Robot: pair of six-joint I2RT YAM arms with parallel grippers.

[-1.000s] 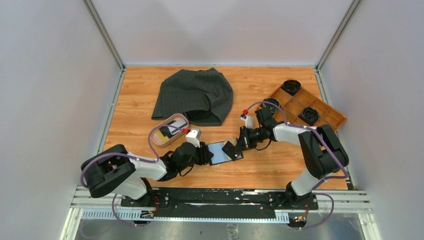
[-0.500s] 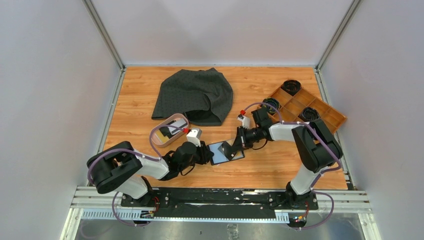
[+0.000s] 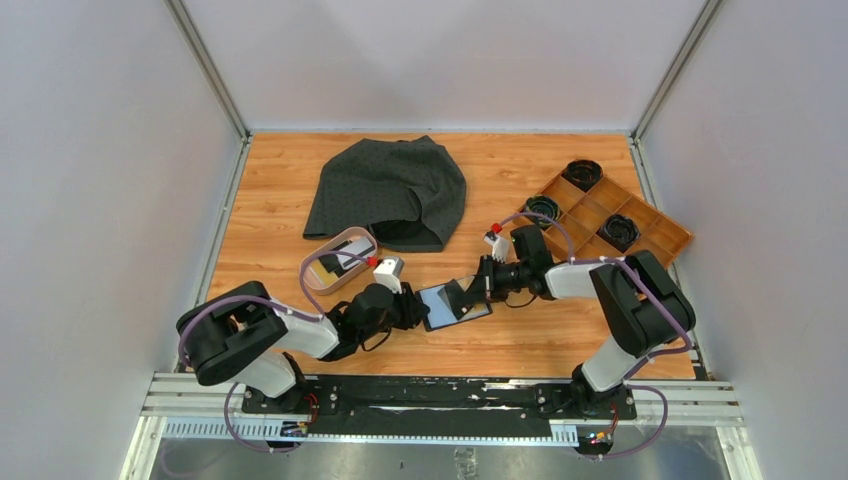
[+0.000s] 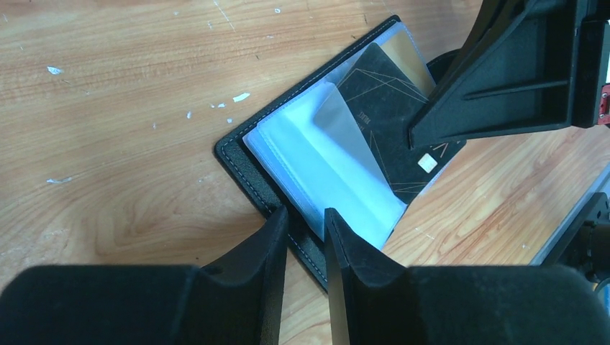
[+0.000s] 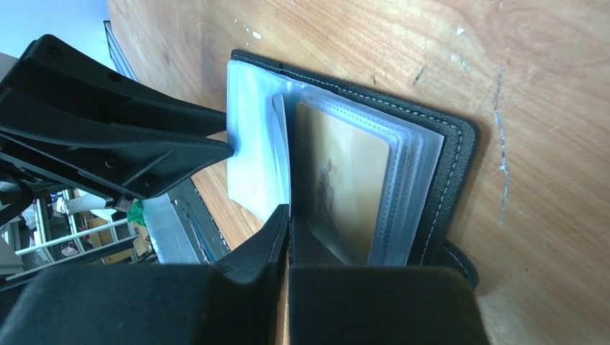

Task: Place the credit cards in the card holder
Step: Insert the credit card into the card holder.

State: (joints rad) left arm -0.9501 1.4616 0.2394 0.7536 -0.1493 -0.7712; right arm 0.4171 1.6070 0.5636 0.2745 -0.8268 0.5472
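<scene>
Before the left pincer, clamped narrow on its edge, open card holder, right pincer shut, tip at dark card

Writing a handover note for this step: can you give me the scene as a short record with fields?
card holder: lying open, sleeves facing up
left gripper: jaws narrowed on a clear sleeve at the holder's near edge
right gripper: shut on the dark card
dark card: tilted over the sleeves, one corner under a clear sleeve
gold card: inside a sleeve
pink dish: holds other cards
</scene>
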